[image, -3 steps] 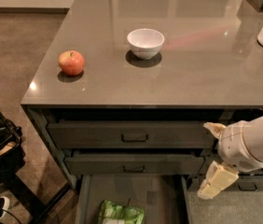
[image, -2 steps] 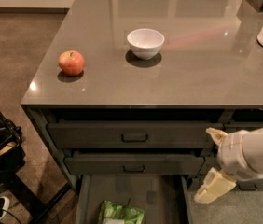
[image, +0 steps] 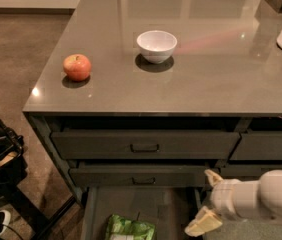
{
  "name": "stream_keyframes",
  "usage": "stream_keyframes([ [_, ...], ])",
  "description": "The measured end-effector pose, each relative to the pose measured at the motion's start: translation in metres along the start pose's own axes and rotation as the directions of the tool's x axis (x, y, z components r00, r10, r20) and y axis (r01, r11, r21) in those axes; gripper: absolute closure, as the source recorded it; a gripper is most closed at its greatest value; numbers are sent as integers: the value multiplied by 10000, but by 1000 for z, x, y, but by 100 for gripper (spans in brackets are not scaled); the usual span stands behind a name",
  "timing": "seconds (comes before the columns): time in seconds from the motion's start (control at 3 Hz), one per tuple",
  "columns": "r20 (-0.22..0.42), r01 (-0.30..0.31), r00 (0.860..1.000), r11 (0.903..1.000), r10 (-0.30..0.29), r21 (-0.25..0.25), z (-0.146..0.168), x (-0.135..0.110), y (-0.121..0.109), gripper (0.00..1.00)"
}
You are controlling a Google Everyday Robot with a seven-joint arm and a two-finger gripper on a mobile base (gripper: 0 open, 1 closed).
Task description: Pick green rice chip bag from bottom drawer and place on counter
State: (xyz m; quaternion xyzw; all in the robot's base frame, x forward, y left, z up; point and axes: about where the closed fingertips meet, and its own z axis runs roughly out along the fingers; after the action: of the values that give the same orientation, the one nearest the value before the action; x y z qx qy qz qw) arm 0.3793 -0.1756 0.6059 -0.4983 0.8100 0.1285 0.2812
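The bag is bright green with white markings, in a dark-grey drawer. The counter is glossy grey-brown (a pinkish streak crosses it). White bowl, red-orange apple. The white, cream-fingered gripper hangs at lower right.

No text was legible; markings on the bag in the drawer could not be read; gripper hung, fingers apart, at the drawer's right side.

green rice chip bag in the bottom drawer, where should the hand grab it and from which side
Probably from above, pinching the green rice chip bag across its crinkled top: it lies flat on the floor of the open bottom drawer, so the walls block a side approach. The hand, fingers open, hangs to its right at the drawer's edge.
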Motion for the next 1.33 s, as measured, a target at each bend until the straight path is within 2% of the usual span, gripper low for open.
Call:
stream_keyframes([
  [0.33, 395, -543, 9978, 9979, 529, 340, 36, 18, -13, 0],
  [0.67, 400, -560, 9977, 9978, 546, 364, 37, 18, -14, 0],
  [1.0, 884, -1172, 9894, 9930, 1153, 172, 64, 28, -2, 0],
  [1.33, 1892, -1178, 9741, 9921, 1240, -440, 123, 14, 7, 0],
])
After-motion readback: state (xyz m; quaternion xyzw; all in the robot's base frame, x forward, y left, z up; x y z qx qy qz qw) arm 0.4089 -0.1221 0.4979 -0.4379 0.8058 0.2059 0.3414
